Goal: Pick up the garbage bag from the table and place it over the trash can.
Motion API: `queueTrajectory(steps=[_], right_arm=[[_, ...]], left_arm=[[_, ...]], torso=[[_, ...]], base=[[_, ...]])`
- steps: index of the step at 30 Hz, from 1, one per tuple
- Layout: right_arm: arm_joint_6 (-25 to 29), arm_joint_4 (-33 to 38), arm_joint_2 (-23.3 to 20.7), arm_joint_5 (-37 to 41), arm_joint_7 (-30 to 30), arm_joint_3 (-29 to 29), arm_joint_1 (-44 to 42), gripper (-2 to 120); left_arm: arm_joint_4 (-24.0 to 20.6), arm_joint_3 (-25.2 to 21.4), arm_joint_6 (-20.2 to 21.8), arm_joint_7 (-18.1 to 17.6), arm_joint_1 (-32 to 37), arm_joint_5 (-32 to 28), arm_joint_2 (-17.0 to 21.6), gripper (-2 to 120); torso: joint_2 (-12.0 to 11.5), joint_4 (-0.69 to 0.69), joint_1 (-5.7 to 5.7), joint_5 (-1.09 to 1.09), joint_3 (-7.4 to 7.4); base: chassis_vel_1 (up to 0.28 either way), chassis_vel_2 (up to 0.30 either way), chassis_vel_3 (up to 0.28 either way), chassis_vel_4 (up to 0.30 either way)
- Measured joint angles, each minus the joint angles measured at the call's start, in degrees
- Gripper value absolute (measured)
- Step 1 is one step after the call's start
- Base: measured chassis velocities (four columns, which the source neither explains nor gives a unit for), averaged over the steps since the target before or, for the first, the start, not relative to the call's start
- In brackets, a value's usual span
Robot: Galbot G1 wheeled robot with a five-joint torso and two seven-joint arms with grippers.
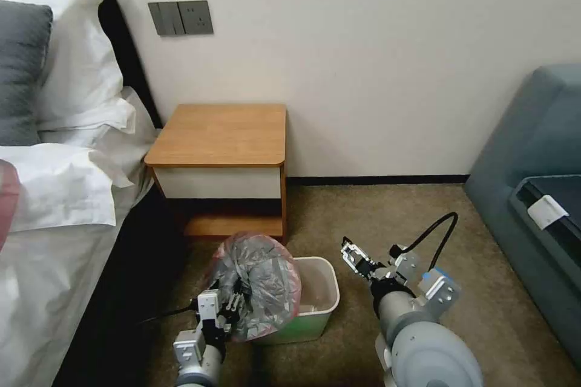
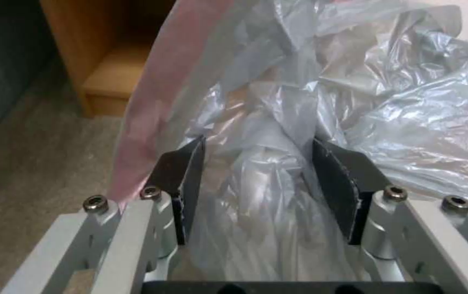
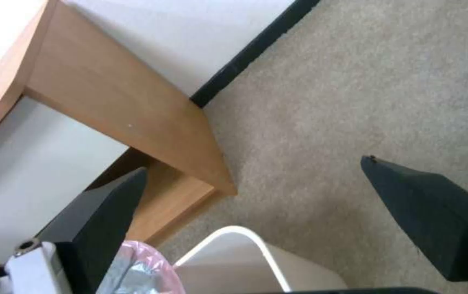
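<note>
Two claws are up on my feeds. My left claw [image 1: 233,302] is low in front of the base, over the left side of the trash can [image 1: 315,302], and its dark pads [image 2: 187,175] sit on either side of a bunched fold of the garbage bag [image 1: 257,284]. From the left wrist camera the pads have a fair gap between them with plastic filling it, though I cannot tell how firmly, if at all, they are gripping the bag. The bag is puffed up in a crinkled grey dome with its pink rim [image 2: 147,110] arcing over the top, hanging above and partly across the left portion of the bin's opening; the right part of the opening is uncovered. The bin stands on the carpet just in front of the nightstand [image 1: 221,133], whose top is bare wood. My right claw [image 1: 357,260] hovers near the bin's right side with its fingers [image 3: 435,204] spread wide apart, holding nothing, carpet visible between them.
</note>
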Motion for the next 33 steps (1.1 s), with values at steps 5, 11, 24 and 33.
queueTrajectory(steps=[5,11,24,33], right_arm=[[0.06,0.03,0.12,-0.38,-0.06,0.34,-0.55,100],[0.17,-0.07,0.44,-1.26,-0.22,0.84,-1.31,100],[0.27,-0.46,1.06,-2.47,-1.26,0.48,-1.09,100],[-0.99,2.20,-2.95,-6.26,-16.20,-2.01,-2.20,100]], left_arm=[[1.14,0.76,1.25,-1.55,-1.31,-0.42,-0.21,49],[1.92,1.15,2.72,-3.41,-2.82,-1.55,-0.29,39],[1.52,1.66,3.95,-4.92,-2.52,-4.08,-0.55,9],[-0.33,1.98,-5.48,-5.36,-0.39,-2.83,-0.23,8]], torso=[[0.00,0.00,0.00,0.00,0.00],[0.00,0.00,0.00,0.02,0.00],[0.01,0.00,0.00,0.00,0.00],[0.00,-0.01,0.01,-0.04,0.01]], base=[[0.000,0.000,0.000,0.000],[0.000,0.000,0.000,0.000],[0.000,0.000,0.000,0.000],[0.000,0.000,0.000,0.000]])
